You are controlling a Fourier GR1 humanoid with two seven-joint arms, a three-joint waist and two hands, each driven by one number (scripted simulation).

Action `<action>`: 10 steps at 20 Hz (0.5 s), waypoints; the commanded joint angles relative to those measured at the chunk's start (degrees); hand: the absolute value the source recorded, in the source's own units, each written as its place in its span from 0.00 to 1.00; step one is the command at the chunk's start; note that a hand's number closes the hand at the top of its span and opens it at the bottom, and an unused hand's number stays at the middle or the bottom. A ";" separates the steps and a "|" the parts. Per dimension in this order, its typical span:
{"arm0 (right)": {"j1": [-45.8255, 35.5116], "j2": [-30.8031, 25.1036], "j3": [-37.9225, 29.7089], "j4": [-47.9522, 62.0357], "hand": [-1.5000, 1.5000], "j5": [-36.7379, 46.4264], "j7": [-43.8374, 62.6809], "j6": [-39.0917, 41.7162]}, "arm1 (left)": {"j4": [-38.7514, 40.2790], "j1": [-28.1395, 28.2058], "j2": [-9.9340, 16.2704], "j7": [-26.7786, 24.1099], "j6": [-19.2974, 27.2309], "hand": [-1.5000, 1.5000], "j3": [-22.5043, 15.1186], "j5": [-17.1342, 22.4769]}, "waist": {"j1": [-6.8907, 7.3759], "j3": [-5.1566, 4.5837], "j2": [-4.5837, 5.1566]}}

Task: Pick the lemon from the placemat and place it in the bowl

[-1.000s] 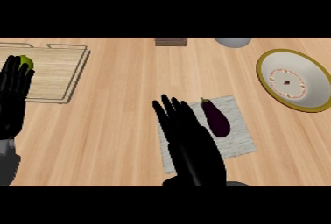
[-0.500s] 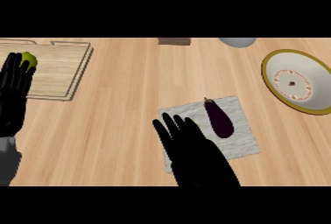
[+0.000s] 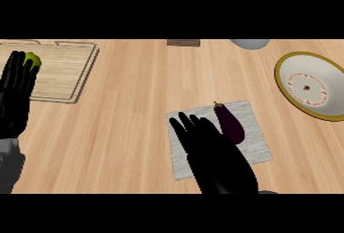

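Note:
A grey placemat (image 3: pixel 256 136) lies on the wooden counter near the front. On it lies a dark purple eggplant (image 3: pixel 229 124); no lemon shows there. My right hand (image 3: pixel 215 159) is open and flat over the mat's left half, fingers just left of the eggplant and apart from it. The yellow-rimmed bowl (image 3: pixel 316 68) stands at the right edge. A small yellow-green fruit (image 3: pixel 33 59) sits on the cutting board, partly hidden by my open left hand (image 3: pixel 17 95), which rests at the left edge with fingers up.
A light wooden cutting board (image 3: pixel 64 68) fills the back left. At the far edge sit a brown block (image 3: pixel 183 43) and a grey rounded object (image 3: pixel 250 43), both cut off.
My right hand has shifted a little to the right toward the eggplant and stays open. The eggplant, the bowl and the left hand have kept their places.

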 commanded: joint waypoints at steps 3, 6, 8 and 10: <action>1.83 0.74 -2.86 3.27 0.00 0.64 5.07 4.06 | 2.20 1.18 -1.67 -3.08 -1.22 0.50 0.62 -0.73 | 0.25 0.04 0.14; 1.58 3.15 -1.39 4.63 0.00 4.45 6.40 3.91 | 3.44 0.20 -0.97 -3.35 -2.70 0.50 1.46 -0.74 | 0.09 0.02 0.12; 1.87 1.86 -4.50 9.32 0.00 4.82 1.46 3.12 | -0.72 1.21 -0.29 -0.31 -2.53 0.50 2.30 0.27 | 0.54 0.06 0.14; 5.21 1.26 -3.45 8.08 0.00 7.54 -1.65 2.21 | -1.20 0.31 -0.62 1.44 -2.58 0.50 2.25 -0.49 | 0.34 0.07 0.12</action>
